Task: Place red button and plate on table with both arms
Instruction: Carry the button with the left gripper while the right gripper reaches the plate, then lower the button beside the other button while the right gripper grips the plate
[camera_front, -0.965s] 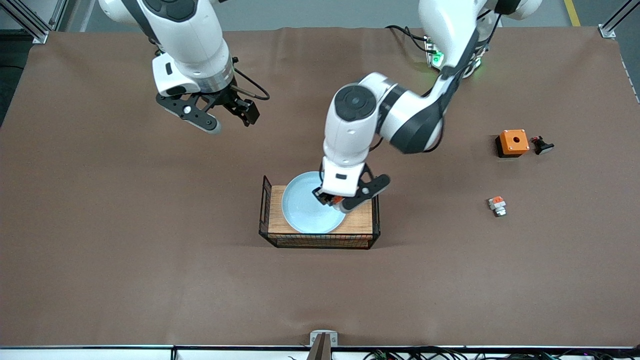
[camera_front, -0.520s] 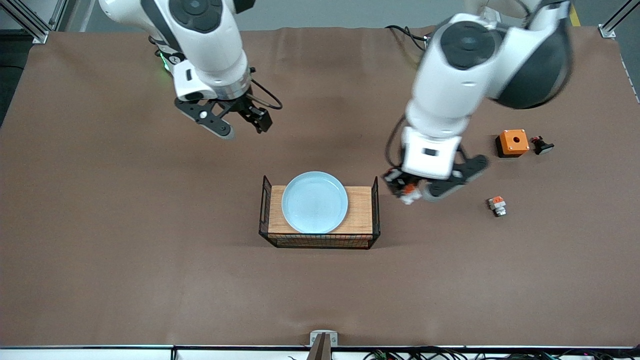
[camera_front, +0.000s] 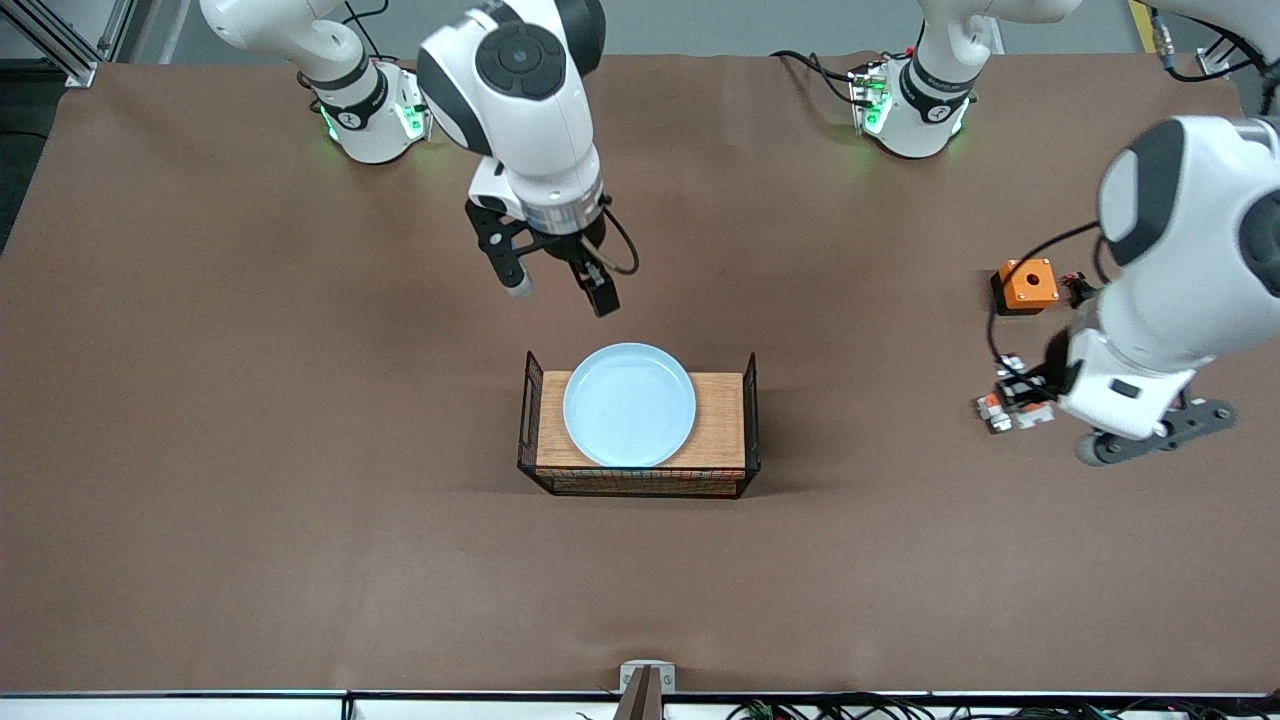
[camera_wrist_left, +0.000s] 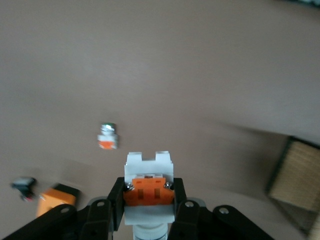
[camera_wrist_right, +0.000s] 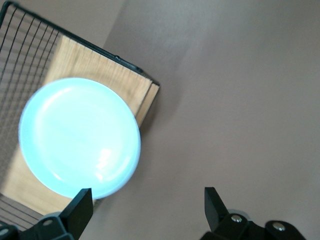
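Left gripper (camera_wrist_left: 149, 212) clamped on red button (camera_wrist_left: 148, 187), carried off plate (camera_front: 629, 404) to over table (camera_front: 300, 560) beside twin switch (camera_front: 991, 408); set-down judged next. Right gripper (camera_front: 556, 286) spread wide, brought over table just short of plate, which sits on crate (camera_front: 718, 432).

Grey floor (camera_front: 700, 25) runs along the frame's top edge. Aluminium frame posts (camera_front: 60, 45) stand at both upper corners, cables (camera_front: 900, 708) along the bottom.
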